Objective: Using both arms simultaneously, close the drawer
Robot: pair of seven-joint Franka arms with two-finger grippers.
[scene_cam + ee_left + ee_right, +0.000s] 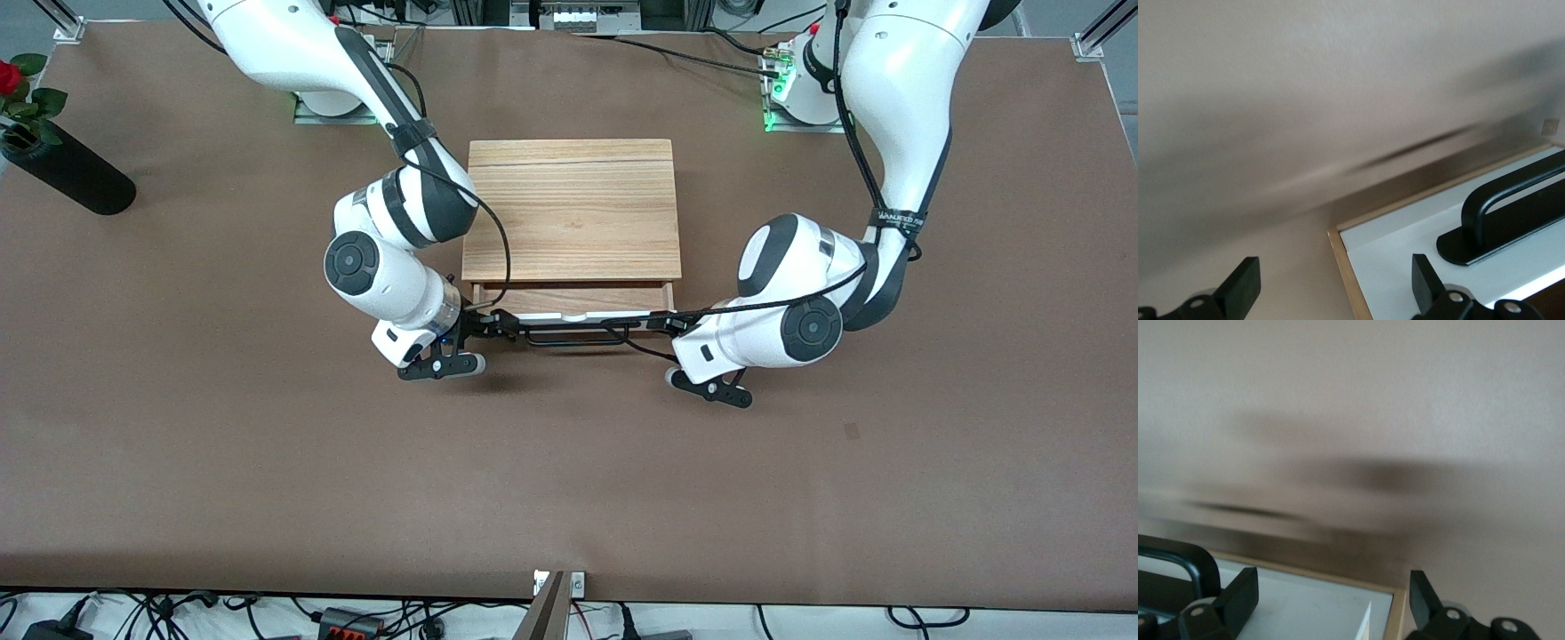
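Observation:
The light-wood cabinet (573, 209) stands mid-table. Its drawer (573, 300) is out a little, showing a strip of wood-grain bottom, the white front panel (578, 316) and the black bar handle (573, 337). My right gripper (492, 323) is open at the panel's end toward the right arm. In the right wrist view its fingers (1238, 600) straddle the panel's corner (1338, 607), with the handle (1178, 563) beside it. My left gripper (662, 324) is open at the other end. In the left wrist view its fingers (1425, 283) straddle that corner (1351, 267) near the handle (1511, 200).
A black vase (67, 169) with a red rose (9, 76) lies at the right arm's end of the brown table (569, 480). Black cables loop from both wrists across the drawer front.

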